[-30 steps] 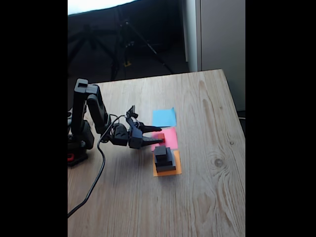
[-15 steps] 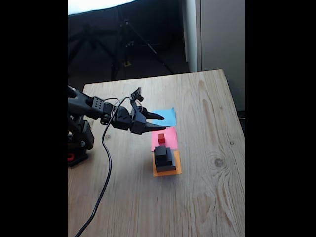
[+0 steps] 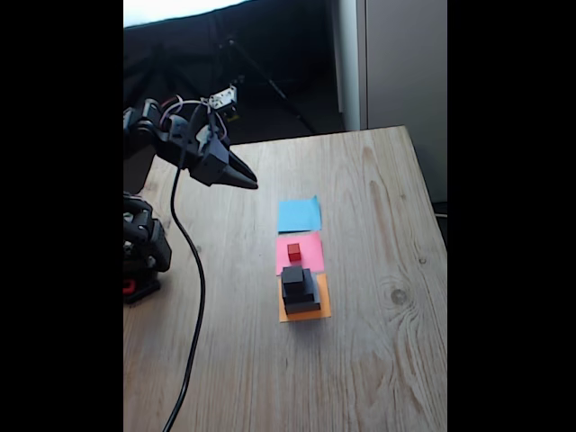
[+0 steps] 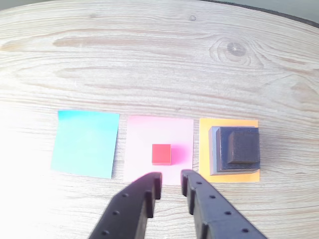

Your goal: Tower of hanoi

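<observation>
Wrist view shows the grey block (image 4: 213, 149) under the black blocks (image 4: 240, 147).

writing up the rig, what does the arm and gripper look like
The arm is all black plastic, with a red patch low on its base. A black cable hangs from it. The gripper has two black tapering fingers with small round holes.

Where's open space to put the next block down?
The blue square is bare, bordered by the pink square on its right in the wrist view. Pink holds the red cube; the orange square carries the stack. The surrounding table is open.
</observation>
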Motion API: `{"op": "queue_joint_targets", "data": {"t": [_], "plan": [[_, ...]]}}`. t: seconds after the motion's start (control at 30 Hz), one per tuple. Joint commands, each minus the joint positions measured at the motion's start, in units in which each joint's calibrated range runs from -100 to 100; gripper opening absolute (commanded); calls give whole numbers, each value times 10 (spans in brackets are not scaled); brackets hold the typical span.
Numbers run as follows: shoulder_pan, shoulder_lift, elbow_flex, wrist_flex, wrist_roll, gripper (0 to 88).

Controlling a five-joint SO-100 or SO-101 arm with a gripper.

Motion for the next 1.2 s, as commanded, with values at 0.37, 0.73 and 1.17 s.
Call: {"op": "queue_joint_targets", "data": {"t": [0.37, 0.73, 1.17], "plan": [[102, 26, -324, 211, 46, 14], [102, 33, -340, 217, 41, 19], [258, -30, -226, 193, 82, 4]]}}
